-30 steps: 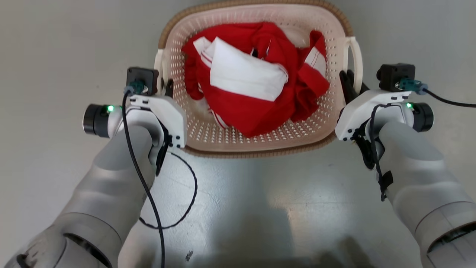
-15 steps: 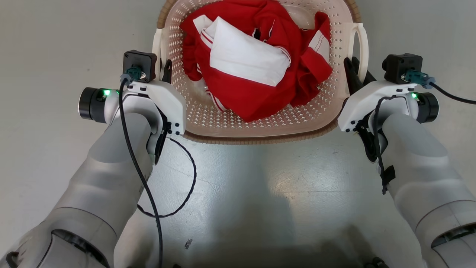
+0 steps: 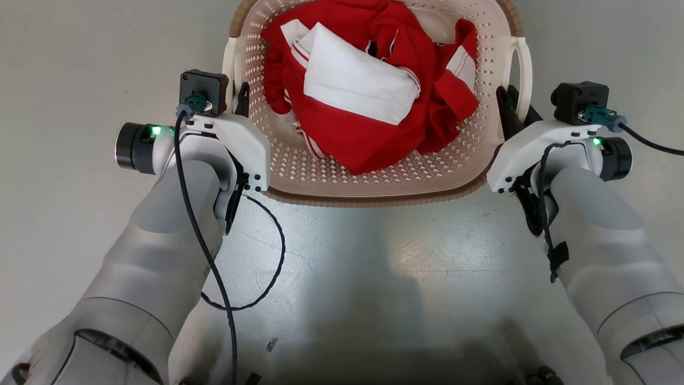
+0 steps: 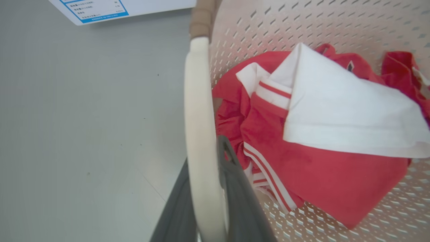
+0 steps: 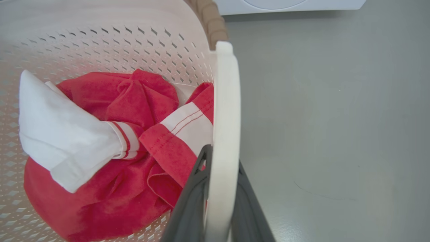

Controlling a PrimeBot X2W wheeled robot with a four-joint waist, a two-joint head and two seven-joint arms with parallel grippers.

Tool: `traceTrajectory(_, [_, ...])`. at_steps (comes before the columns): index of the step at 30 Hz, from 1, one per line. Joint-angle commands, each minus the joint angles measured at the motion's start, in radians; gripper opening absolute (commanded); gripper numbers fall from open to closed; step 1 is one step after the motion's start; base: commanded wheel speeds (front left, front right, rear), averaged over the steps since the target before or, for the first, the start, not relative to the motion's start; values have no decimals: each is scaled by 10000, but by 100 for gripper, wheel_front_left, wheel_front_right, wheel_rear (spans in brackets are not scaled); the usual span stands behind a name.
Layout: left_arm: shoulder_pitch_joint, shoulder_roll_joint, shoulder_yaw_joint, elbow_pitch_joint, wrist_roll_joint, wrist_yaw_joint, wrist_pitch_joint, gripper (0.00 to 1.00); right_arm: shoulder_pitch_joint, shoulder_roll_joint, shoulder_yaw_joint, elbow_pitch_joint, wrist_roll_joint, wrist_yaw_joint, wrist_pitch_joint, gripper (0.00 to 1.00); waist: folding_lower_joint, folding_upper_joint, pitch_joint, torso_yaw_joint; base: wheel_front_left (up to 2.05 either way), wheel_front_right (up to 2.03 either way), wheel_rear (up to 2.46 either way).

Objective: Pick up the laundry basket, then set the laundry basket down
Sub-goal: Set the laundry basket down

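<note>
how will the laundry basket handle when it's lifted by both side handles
Probably stiff: the laundry basket is moulded plastic. Likely light, holding a few red and white clothes. With the left gripper and right gripper on thin smooth loop handles, it may swing or slip.

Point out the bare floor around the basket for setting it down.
Bare floor lies left of the left gripper, right of the right gripper, and on the near side of the laundry basket. Crowded: the basket's inside, holding red-and-white clothes.

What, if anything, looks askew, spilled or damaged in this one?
Nothing stands out. The left tool clamps the left handle, the right tool the right handle of the laundry basket; the red-and-white clothes lie inside, none spilling out.
</note>
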Motion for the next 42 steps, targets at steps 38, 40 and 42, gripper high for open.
traceTrajectory(38, [-40,-140,953,199,1043,-248,-139,4,455,252,251,-14,93,63,-139,0,0,0,94,-133,0,0,0])
traceTrajectory(40, [-42,-152,999,206,1064,-248,-139,25,447,252,229,11,85,63,-139,0,0,0,113,-132,0,0,0])
traceTrajectory(42, [-42,-158,1018,210,1080,-241,-139,48,439,252,200,32,73,63,-139,13,0,0,124,-132,0,0,0])
